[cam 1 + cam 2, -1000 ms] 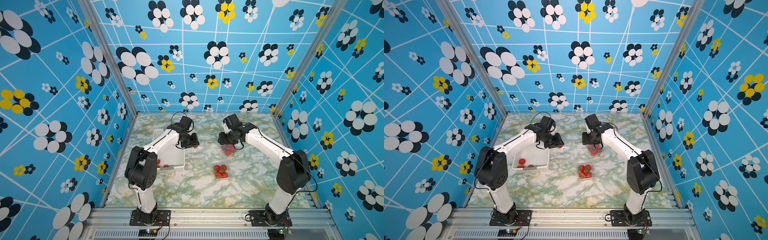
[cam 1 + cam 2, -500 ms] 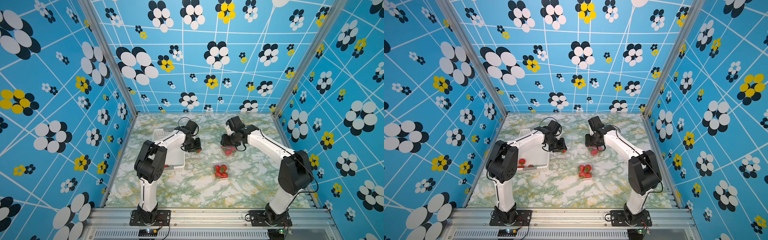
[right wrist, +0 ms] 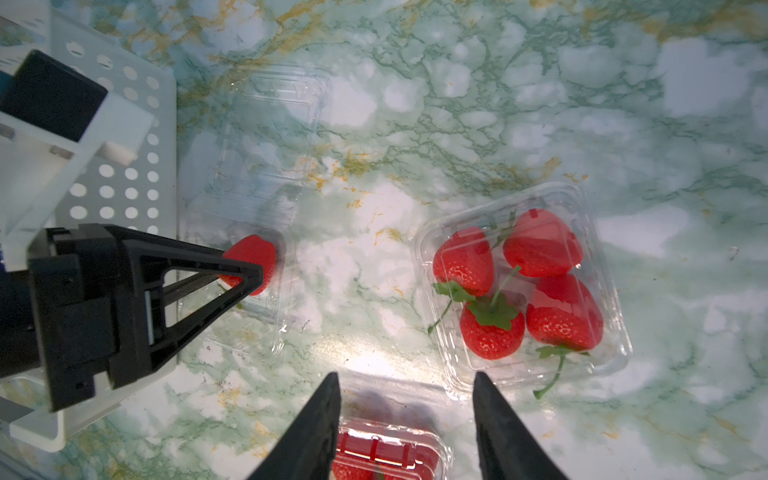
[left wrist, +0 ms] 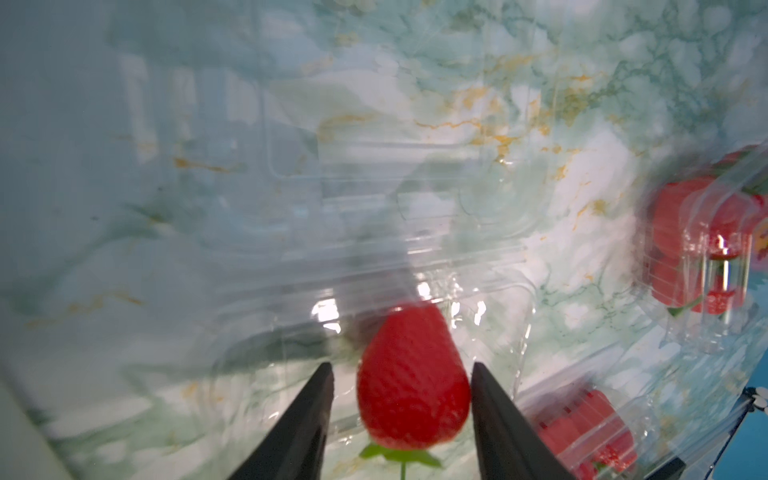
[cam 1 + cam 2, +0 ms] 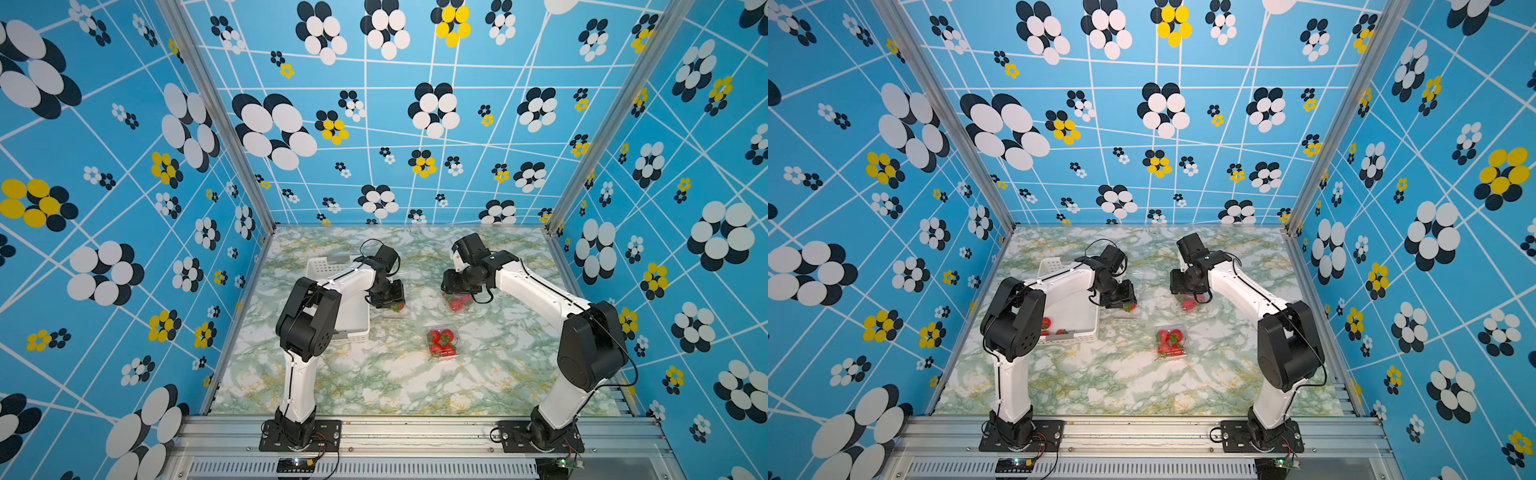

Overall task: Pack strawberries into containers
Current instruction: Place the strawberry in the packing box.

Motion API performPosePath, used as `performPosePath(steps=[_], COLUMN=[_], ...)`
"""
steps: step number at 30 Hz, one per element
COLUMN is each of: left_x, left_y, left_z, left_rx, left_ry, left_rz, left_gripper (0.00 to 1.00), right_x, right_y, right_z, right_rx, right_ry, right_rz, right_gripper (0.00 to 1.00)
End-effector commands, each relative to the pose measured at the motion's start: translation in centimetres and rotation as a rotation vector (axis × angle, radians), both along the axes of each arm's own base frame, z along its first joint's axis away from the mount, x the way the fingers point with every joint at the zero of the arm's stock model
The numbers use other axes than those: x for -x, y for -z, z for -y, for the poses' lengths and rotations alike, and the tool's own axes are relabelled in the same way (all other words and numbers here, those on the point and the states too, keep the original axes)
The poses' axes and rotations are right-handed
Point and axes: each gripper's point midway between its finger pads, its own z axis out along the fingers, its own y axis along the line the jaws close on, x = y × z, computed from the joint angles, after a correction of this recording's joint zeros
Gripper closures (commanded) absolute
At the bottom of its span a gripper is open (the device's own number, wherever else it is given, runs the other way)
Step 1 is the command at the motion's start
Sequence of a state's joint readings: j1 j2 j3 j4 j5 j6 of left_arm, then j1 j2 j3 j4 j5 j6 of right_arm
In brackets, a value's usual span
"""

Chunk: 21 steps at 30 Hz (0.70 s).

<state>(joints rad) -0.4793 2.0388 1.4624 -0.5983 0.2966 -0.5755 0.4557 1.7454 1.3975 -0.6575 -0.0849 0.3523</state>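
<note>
Top views both showed the marbled tabletop (image 5: 374, 386) and the white basket (image 5: 328, 262) along its left edge. A top view caught basket strawberries (image 5: 1045, 322) at the basket's near end, which neither wrist view showed. The left arm (image 5: 353, 277) folded across the basket, wrist tipped down. The right arm (image 5: 536, 286) stretched from the near right corner toward the middle, wrist also down. The right wrist view showed the left gripper (image 3: 245, 266) inside the open container (image 3: 257, 328) just beside the basket. The left wrist view showed its claw unclenched: a strawberry (image 4: 411, 386) sat between parted jaws, a gap on one side. The right gripper (image 3: 407, 376) hung spread and empty above the container of four berries. The four-berry container (image 3: 498, 374) lay near the tabletop's centre.
</note>
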Motion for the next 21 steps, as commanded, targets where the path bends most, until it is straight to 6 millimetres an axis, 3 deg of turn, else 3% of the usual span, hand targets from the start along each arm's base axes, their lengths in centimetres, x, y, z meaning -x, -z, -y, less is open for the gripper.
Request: performPosePath(steps=[1,4,7,11,13,17,19,21], left_x=[-0.6,-0.8,-0.6,0.9,2.4,5.3,6.3,7.0], left_y=[-1.5,-3.7,-7.2,-12.1,-12.6,-12.3,-12.1,-11.6], left_z=[0.0,-0.6,-1.7,-6.0,-9.1,-17.6,-20.0,-21.2], left_rx=[-0.014,-0.019,-0.022,-0.058,-0.091,-0.201,-0.221,-0.224], left_ry=[0.007,0.000,-0.017,-0.086,-0.124,-0.245,-0.280,-0.304], left_rz=[0.054,0.096,0.163,0.225,0.195,0.115,0.088,0.066], left_gripper=[0.40,0.39,0.38,0.36,0.35,0.35,0.35,0.35], right_x=[0.5,0.4,0.2,-0.1,-0.1,0.3,0.5,0.7], right_y=[-0.6,-0.7,-1.3,-1.9,-2.2,-2.6,-2.4,-2.3], right_z=[0.2,0.1,-0.2,-0.9,-1.4,-2.9,-3.7,-4.6], right_rx=[-0.013,-0.021,-0.031,-0.060,-0.079,-0.112,-0.120,-0.123], right_ry=[-0.010,-0.014,-0.018,-0.035,-0.047,-0.085,-0.109,-0.134], right_rz=[0.002,0.005,0.017,0.023,0.026,0.032,0.027,0.025], right_gripper=[0.46,0.46,0.46,0.45,0.45,0.46,0.45,0.45])
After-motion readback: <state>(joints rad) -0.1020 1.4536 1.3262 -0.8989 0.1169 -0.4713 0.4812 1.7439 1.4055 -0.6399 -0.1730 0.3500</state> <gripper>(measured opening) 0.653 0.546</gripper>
